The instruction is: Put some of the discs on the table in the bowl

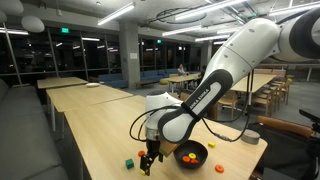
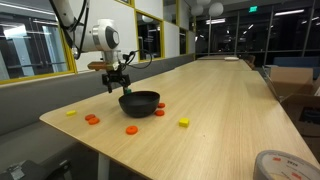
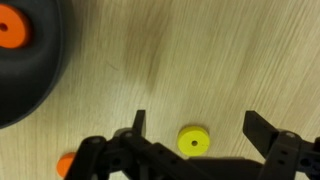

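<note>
In the wrist view my gripper is open and low over the pale wood table. A yellow disc lies flat between the two fingers, touching neither. The black bowl is at the left with an orange disc inside it. Another orange disc lies on the table at the lower left. In both exterior views the gripper hangs just beside the bowl. More things lie in front of the bowl: orange, orange, orange, yellow, yellow.
A small green cube and an orange disc sit near the gripper. A yellow block lies past the bowl. The table edge is close to the front discs. A roll of tape is on the table corner.
</note>
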Tool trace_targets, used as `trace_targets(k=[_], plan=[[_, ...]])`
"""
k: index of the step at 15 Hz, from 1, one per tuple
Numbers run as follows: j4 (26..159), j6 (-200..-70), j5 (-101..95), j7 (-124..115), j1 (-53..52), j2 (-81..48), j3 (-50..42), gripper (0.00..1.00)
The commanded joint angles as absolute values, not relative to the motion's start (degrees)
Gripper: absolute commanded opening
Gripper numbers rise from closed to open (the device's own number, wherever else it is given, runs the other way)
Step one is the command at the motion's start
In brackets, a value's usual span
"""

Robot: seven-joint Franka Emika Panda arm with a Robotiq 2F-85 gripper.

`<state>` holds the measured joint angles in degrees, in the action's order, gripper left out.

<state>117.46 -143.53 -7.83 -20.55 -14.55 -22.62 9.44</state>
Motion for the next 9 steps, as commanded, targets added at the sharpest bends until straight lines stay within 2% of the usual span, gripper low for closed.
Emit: trace_targets(k=[1,9], plan=[[112.2,-141.6,-5.5,-16.7,-14.9,-26.1,9.0,1.0],[106.4,-139.8,-4.9,-14.1,-15.3,-31.1,8.7,1.0]])
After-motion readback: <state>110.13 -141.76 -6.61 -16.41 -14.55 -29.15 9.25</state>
